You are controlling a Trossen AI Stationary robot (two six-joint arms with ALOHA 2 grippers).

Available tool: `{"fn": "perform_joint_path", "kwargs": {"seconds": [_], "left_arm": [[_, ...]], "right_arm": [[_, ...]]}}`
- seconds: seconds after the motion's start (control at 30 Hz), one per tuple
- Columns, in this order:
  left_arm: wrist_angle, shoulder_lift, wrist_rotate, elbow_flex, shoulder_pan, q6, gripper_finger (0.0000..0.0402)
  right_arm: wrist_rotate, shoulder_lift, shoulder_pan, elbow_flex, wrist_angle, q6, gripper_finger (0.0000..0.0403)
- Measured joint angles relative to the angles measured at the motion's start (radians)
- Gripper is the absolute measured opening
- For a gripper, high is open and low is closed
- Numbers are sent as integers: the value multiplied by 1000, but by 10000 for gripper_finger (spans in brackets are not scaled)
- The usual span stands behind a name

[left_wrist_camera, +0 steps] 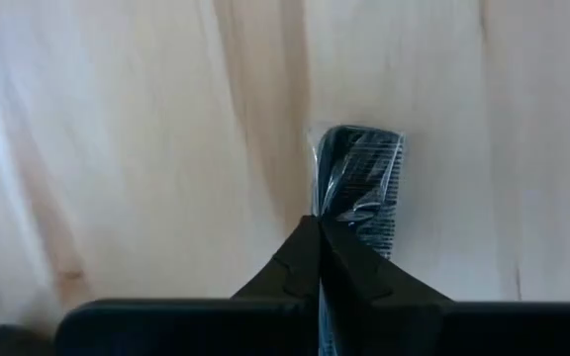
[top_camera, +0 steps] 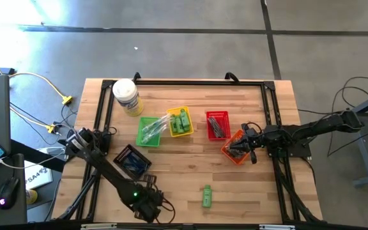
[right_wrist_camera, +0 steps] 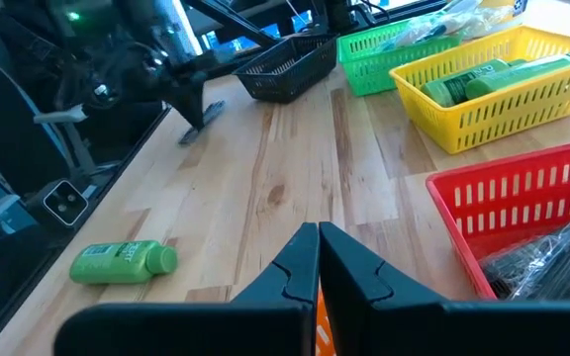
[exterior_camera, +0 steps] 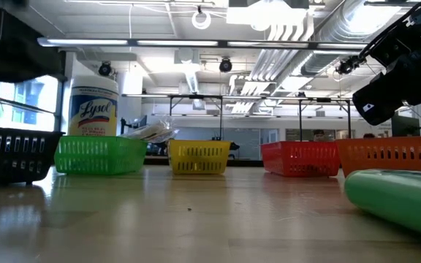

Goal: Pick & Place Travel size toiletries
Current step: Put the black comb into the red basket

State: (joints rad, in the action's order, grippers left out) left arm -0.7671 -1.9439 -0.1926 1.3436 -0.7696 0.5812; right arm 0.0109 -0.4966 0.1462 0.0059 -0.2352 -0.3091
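Note:
My left gripper (top_camera: 147,207) is at the table's near edge, shut on a clear-wrapped black comb (left_wrist_camera: 360,183) that sticks out past its fingertips (left_wrist_camera: 320,225) over the wood. My right gripper (top_camera: 243,145) is shut and empty over the orange basket (top_camera: 234,152); in its wrist view (right_wrist_camera: 318,235) orange shows below the fingers. A bright green bottle (top_camera: 206,196) lies on its side on the table near the front; it also shows in the right wrist view (right_wrist_camera: 122,262) and the low view (exterior_camera: 400,197). My left gripper pinches the wrapped comb around its middle between its two fingers. The comb runs on past the fingertips on both sides. Whether it is clear of the table I cannot tell.
A row of baskets stands mid-table: black (top_camera: 131,161), green (top_camera: 151,131) with clear-wrapped items, yellow (top_camera: 180,121) with green bottles, red (top_camera: 218,124) with dark wrapped sticks. A large white jar (top_camera: 127,97) stands at the back left. Bare wood lies between the baskets and the near edge.

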Motion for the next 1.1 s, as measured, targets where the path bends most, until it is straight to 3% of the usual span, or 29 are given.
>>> {"fn": "perform_joint_path", "kwargs": {"seconds": [0.37, 0.5, 0.87, 1.1], "left_arm": [[-173, 5, -136, 221, -4, -149, 0], [-161, 26, -189, 261, -4, -257, 0], [-38, 255, -208, 267, 66, -542, 0], [-21, 476, -179, 136, 136, -603, 0]], "right_arm": [[0, 0, 0, 0, 0, 0, 3], [16, 0, 0, 0, 0, -4, 3], [43, 0, 0, 0, -4, -54, 3], [49, 0, 0, 0, -7, -73, 3]]}}
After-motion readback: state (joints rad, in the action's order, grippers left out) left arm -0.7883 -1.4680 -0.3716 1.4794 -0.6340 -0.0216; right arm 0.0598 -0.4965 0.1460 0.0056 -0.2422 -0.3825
